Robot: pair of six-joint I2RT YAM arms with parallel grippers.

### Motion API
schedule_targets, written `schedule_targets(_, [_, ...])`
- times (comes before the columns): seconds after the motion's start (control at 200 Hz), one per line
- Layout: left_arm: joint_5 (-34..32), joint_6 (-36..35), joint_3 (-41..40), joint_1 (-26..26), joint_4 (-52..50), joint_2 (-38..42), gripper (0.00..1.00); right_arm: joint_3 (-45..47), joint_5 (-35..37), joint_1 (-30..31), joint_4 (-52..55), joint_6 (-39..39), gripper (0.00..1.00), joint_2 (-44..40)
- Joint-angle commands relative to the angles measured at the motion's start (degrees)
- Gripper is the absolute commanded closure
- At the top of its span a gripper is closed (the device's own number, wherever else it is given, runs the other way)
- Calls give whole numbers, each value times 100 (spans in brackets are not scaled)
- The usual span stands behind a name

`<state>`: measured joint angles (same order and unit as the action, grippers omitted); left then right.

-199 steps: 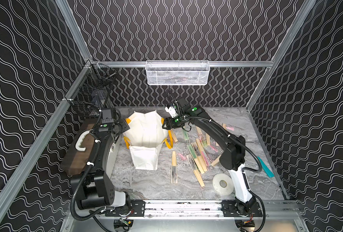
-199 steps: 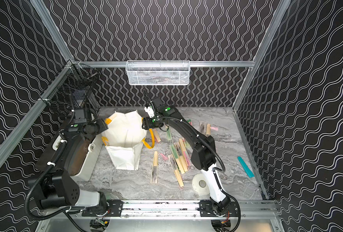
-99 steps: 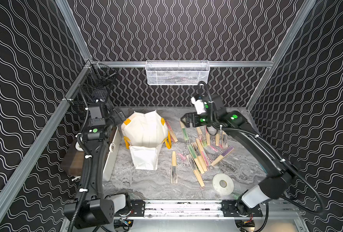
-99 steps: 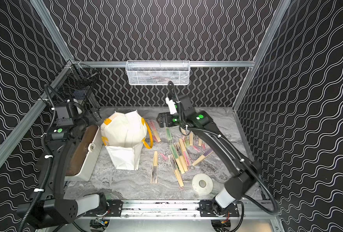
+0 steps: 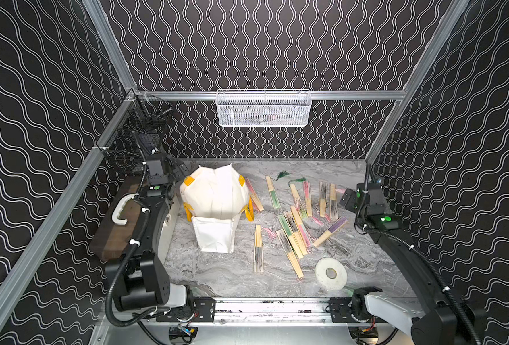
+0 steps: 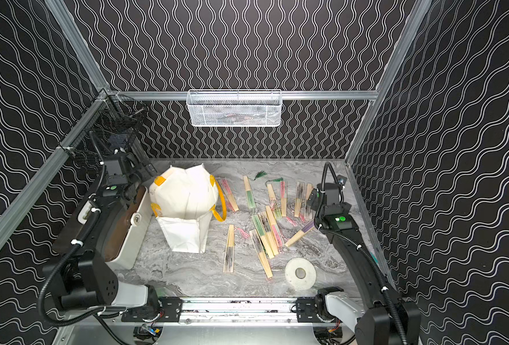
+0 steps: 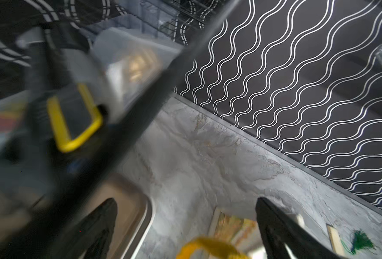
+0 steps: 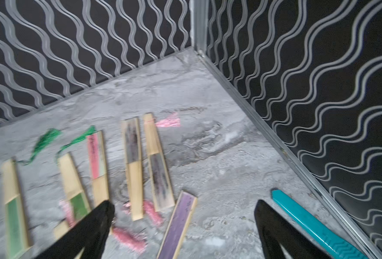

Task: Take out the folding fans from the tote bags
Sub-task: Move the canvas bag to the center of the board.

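Observation:
One white tote bag with yellow handles sits left of centre in both top views, standing open. Several folding fans lie scattered on the marble to their right. My left gripper hovers open and empty at the bag's back left, above a yellow handle. My right gripper hangs open and empty at the far right, over a purple fan.
A brown-lidded box with a white handle lies under the left arm. A white tape roll sits front right. A teal bar lies along the right wall. A white mesh basket and a black wire basket hang on the walls.
Both grippers have let go of the bag's rim and opened wide. The right arm swung to the far right; the left arm drew back to the left.

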<state>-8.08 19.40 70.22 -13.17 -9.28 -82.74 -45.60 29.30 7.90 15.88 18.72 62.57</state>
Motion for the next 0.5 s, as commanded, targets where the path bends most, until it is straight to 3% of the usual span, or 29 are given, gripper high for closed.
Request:
schedule_targets(0.0, [238,-318,54,-2,823,-305,1,742,270,-140,-2044,-534,0,240])
schedule_targets(0.18, [463,-720,-148,-1,1424,-781,1,1799,26,-253,-4140,-1088,0,1124])
schedule_targets(0.37, [390,-870,-545,-3,1853,-976,1,2778,-689,-455,-6776,-1426,0,1990])
schedule_targets(0.496, [388,-868,-637,-10,2040,-1007,1,2795,-1349,-623,-7112,-1325,0,2306])
